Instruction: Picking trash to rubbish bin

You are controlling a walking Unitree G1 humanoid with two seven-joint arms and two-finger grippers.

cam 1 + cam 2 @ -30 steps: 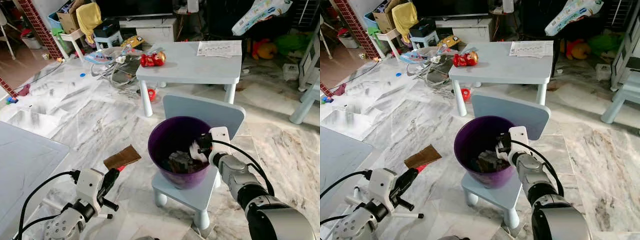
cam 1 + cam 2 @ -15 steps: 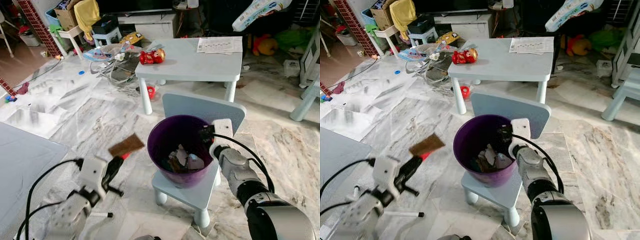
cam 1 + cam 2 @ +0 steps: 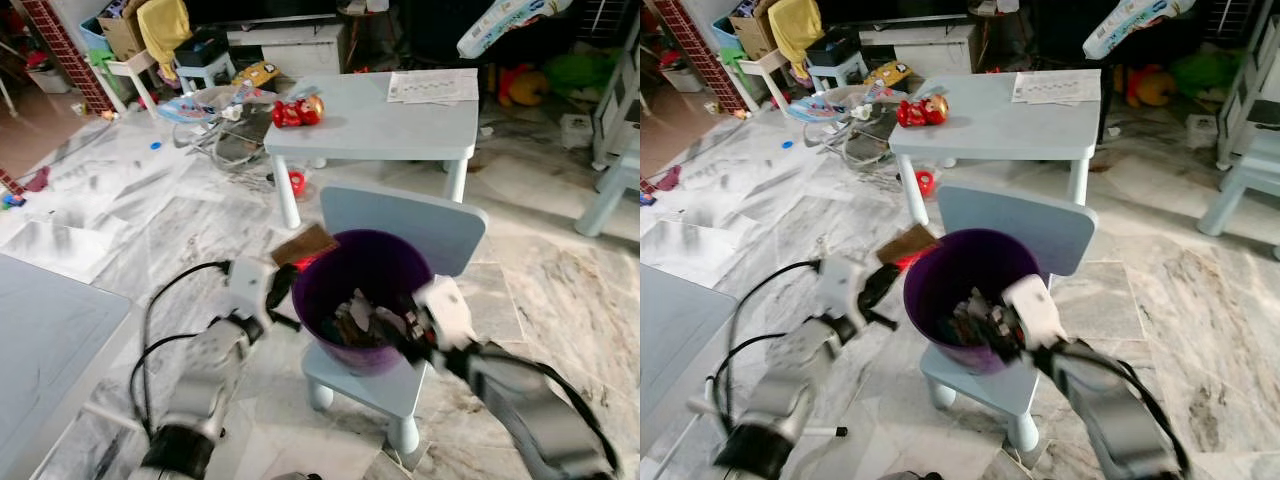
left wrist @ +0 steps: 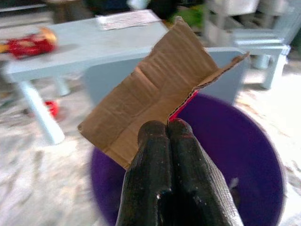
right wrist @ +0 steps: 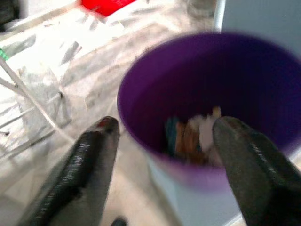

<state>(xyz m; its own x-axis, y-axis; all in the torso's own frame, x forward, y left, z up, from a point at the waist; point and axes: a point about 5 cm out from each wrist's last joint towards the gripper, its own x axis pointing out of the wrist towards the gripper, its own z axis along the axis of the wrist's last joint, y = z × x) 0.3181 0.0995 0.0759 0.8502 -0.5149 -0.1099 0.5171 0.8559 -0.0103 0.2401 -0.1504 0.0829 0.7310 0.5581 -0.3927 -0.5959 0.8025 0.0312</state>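
A purple bin (image 3: 362,300) stands on the seat of a small pale blue chair (image 3: 400,225), with several scraps of trash (image 3: 362,318) inside it. My left gripper (image 3: 281,281) is shut on a brown cardboard piece (image 3: 305,243) with a red edge. It holds that piece at the bin's left rim, and the left wrist view has the cardboard (image 4: 155,92) above the purple bin (image 4: 235,160). My right gripper (image 5: 162,136) is open, its fingers (image 5: 91,150) spread wide and empty. It sits at the bin's near right side (image 3: 412,325).
A pale blue low table (image 3: 375,120) behind the chair carries a red toy (image 3: 297,111) and a paper sheet (image 3: 433,86). Clutter and boxes (image 3: 200,60) line the far wall. A grey surface (image 3: 40,340) fills the near left. Marble floor (image 3: 560,280) lies open on the right.
My left arm has swung up and to the right, carrying the cardboard from the floor side to the bin's left rim. My right gripper has pulled back out of the bin toward me.
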